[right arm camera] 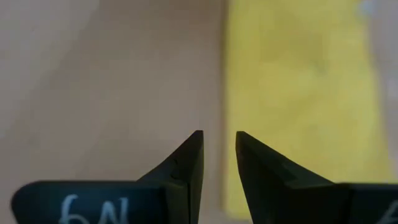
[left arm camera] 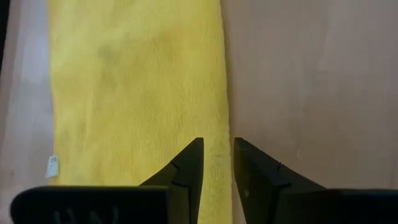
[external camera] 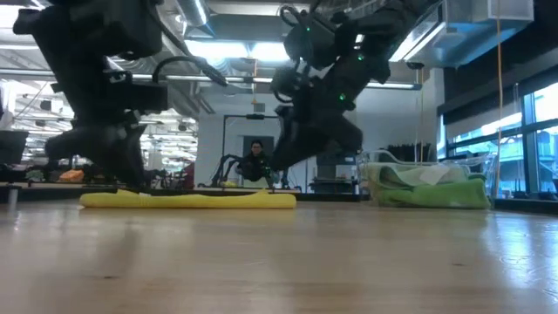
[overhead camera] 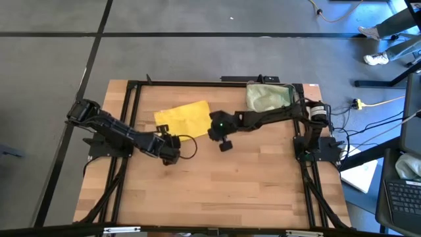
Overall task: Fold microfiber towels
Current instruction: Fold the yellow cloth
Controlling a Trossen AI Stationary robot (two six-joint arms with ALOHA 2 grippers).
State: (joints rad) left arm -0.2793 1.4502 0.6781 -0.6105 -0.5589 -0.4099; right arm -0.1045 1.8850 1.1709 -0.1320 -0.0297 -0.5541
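Observation:
The bright yellow towel lies folded into a long flat strip on the wooden table; it also shows in the low view, the left wrist view and the right wrist view. My left gripper is low at the towel's near end, its fingers part open over one long edge. My right gripper is part open and empty, raised above the table beside the towel's right end. Pale olive-green and bright green towels lie in the clear bin. The grey-beige towel does not show. My left gripper comes from above, slanting from the table's near side, with its parted fingertips down at the yellow towel's long edge, near the strip's near end. The towel lies flat on the table. No layer is caught between the fingers.
The clear plastic bin stands at the table's far right corner. Bare wood spreads across the near half of the table. A black frame runs round the table. A person sits in the room behind.

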